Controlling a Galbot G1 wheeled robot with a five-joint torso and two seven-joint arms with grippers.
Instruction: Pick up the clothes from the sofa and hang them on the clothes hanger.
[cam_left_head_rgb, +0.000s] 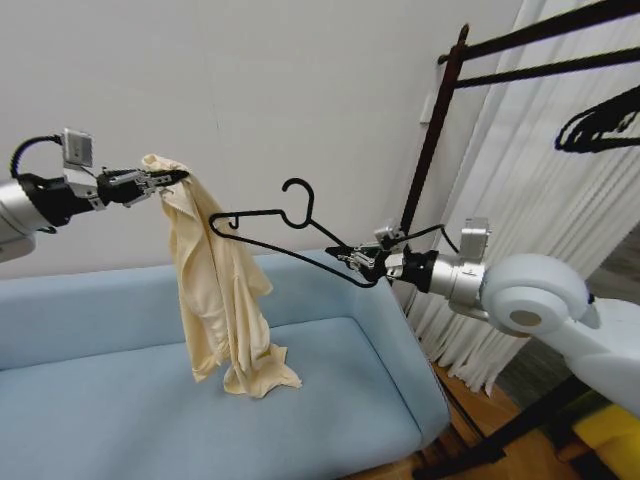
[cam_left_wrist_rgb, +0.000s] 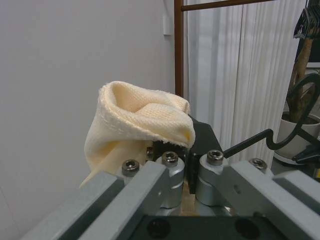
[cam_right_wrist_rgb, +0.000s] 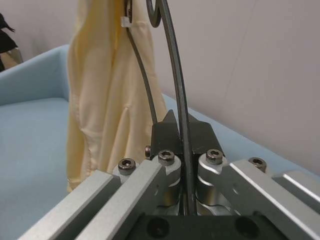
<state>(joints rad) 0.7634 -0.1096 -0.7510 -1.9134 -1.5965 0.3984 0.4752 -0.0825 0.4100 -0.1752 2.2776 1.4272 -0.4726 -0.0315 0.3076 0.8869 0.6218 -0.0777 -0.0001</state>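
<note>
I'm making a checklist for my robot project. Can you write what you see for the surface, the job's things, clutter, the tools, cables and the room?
Surface: light blue sofa, with the garment's lower end reaching its seat.
Job's things: cream garment hangs from the left tool; black hanger has its far tip at the garment; clothes rack stands to the right.
Clutter: nothing seen.
Tools: left tool is shut on the garment's top, above the sofa; right tool is shut on the hanger's near end.
Cables: black cable loops at the left wrist; thin cable is by the right wrist.
Surroundings: white wall, white curtain, spare hangers, potted plant.
</note>
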